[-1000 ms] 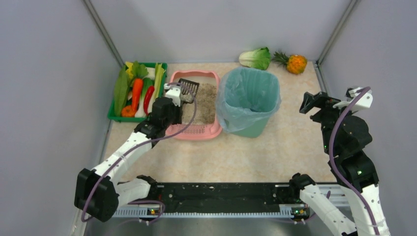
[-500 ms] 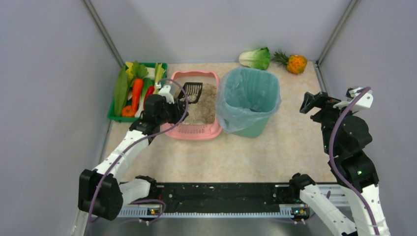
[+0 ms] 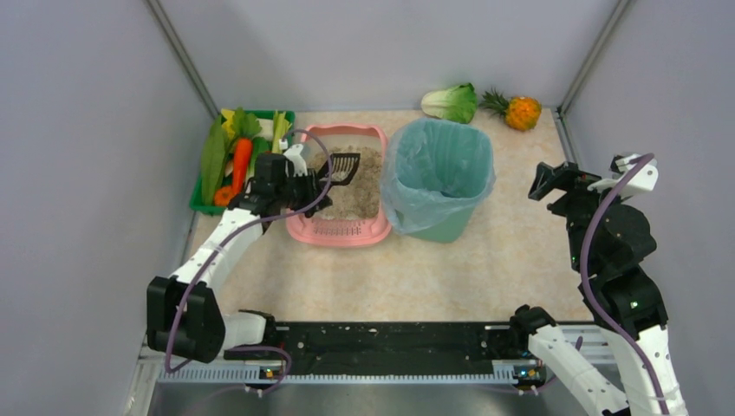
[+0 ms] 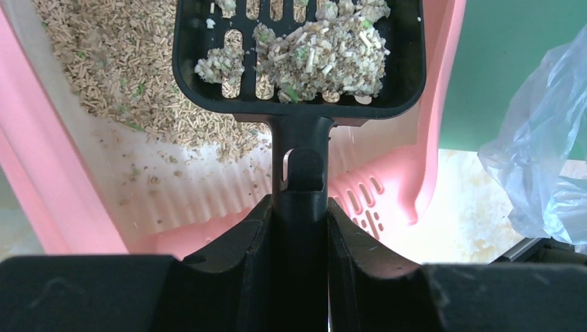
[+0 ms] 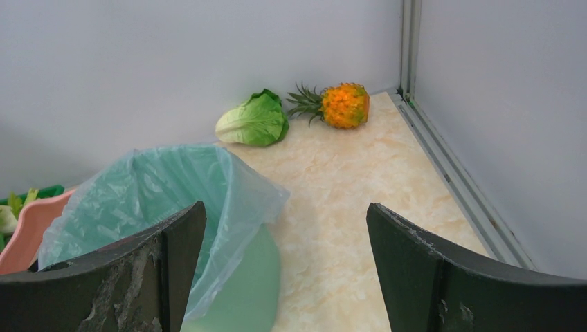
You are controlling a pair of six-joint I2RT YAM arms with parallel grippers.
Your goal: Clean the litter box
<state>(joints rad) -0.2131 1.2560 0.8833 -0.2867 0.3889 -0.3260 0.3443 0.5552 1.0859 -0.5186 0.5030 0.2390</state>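
Observation:
The pink litter box [image 3: 340, 230] with grey-beige litter sits at the back, between the green crate and the teal bin; it also shows in the left wrist view [image 4: 48, 187]. My left gripper [image 3: 305, 176] is shut on the handle of a black slotted scoop [image 3: 343, 166], held above the litter. In the left wrist view the scoop [image 4: 297, 55] carries a clump of litter, and my gripper [image 4: 299, 207] clamps its handle. My right gripper [image 3: 555, 180] is open and empty, raised at the right; in the right wrist view it [image 5: 285, 235] faces the bin.
A teal bag-lined bin [image 3: 438, 178] stands right of the litter box, also in the right wrist view [image 5: 159, 214]. A green crate [image 3: 201, 206] of vegetables sits at the left. A cabbage [image 3: 452, 102] and a pineapple [image 3: 517, 112] lie at the back right corner.
My left gripper has turned, holding the scoop above the litter with a clump on it; the scoop now points right, toward the bin. The right arm has not moved.

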